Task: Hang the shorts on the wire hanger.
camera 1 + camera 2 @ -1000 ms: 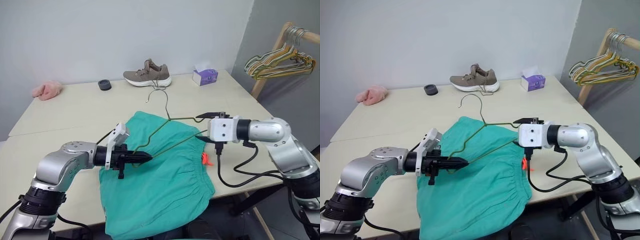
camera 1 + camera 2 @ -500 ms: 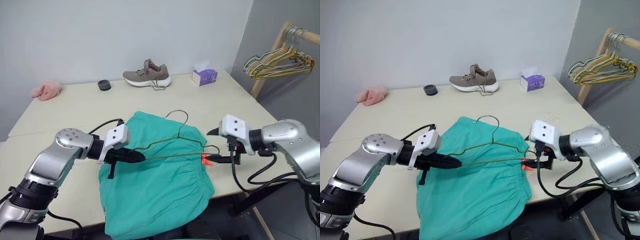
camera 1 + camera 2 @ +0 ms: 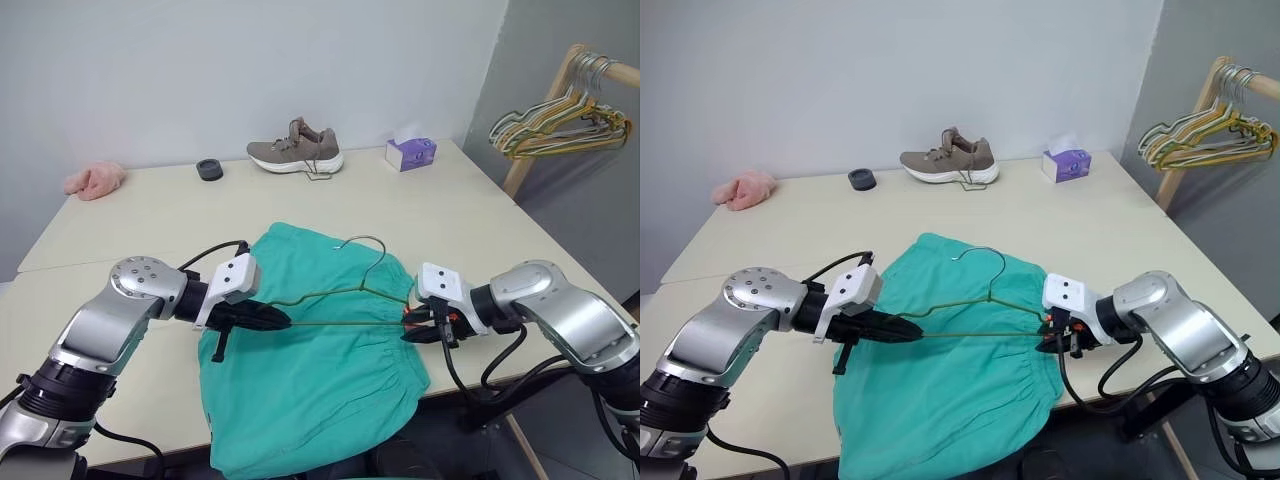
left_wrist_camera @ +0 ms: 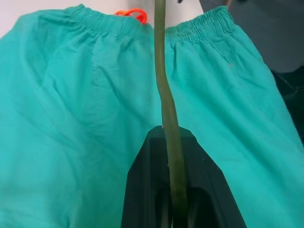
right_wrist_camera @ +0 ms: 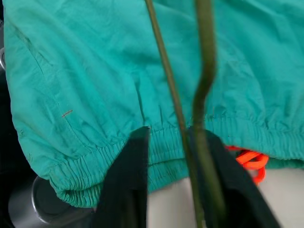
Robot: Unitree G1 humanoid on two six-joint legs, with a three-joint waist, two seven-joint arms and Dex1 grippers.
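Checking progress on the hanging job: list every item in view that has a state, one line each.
shorts: spread flat on the table, front edge drooping over it, not on the hanger.
wire hanger: held low over the shorts, hook pointing away from the robot.
left gripper: shut on the wire hanger's corner.
right gripper: at the hanger's other corner, wire between its fingers.
shoe: upright, laces loose.
tissue box: tissue sticking out.

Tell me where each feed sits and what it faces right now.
Head views: look forward and down over the table; both arms show.
Left wrist view: looks along the left gripper, shut on the wire hanger, over the shorts.
Right wrist view: looks along the right gripper at the shorts' waistband; hanger wires run between its fingers.
Shared: hanger and shorts.
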